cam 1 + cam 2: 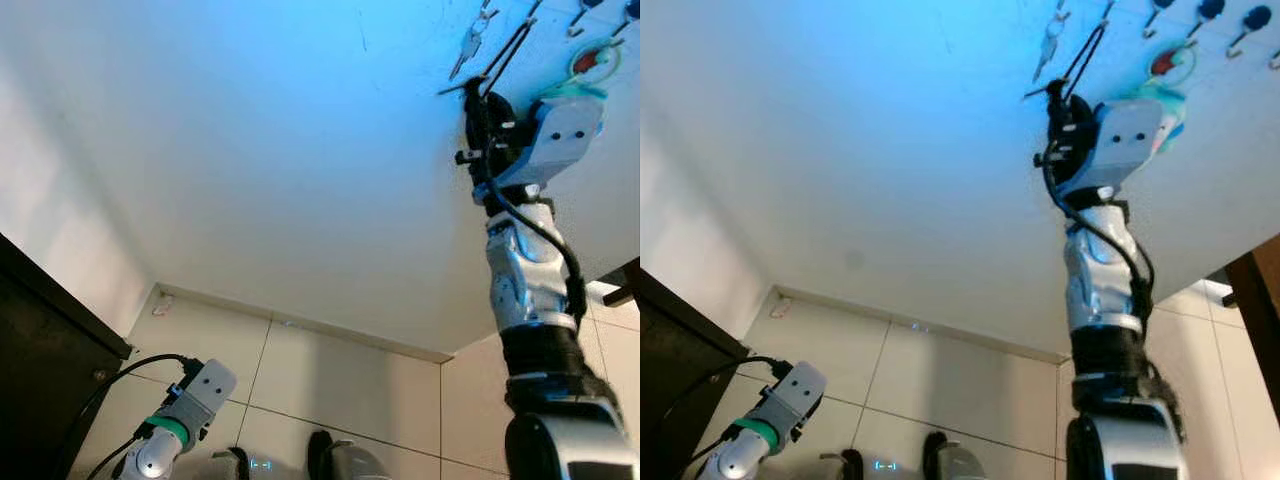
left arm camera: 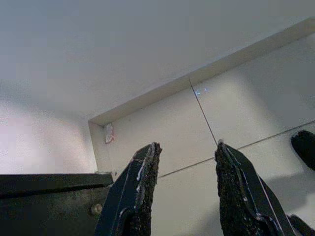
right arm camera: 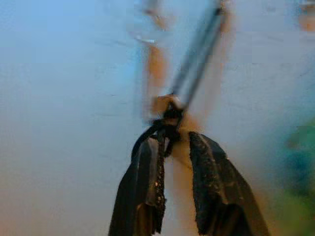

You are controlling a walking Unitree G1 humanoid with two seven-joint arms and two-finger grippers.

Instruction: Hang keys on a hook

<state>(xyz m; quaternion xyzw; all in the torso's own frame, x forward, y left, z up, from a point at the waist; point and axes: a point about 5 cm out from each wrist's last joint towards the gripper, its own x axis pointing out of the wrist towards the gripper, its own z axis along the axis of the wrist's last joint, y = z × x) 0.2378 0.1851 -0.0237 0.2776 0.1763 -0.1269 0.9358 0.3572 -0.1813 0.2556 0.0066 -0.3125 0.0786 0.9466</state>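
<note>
A black lanyard (image 1: 507, 55) runs down the white wall from the row of hooks (image 1: 1210, 12), with silver keys (image 1: 470, 42) dangling beside it. My right arm is raised to the wall. Its gripper (image 1: 470, 100) sits at the lanyard's lower end. In the right wrist view the gripper (image 3: 174, 140) is slightly open, with bare wall showing between the fingers. The lanyard's clip (image 3: 170, 115) rests just past the tips, and a black loop curls by one finger (image 3: 147, 167). My left arm (image 1: 190, 400) hangs low. Its gripper (image 2: 187, 147) is open and holds nothing.
A red and green ring (image 1: 595, 60) and a teal item (image 1: 1165, 100) hang on hooks beside my right wrist. A black cabinet (image 1: 40, 350) stands at the left and dark furniture (image 1: 1255, 300) at the right. Pale floor tiles (image 1: 330, 370) meet the skirting below.
</note>
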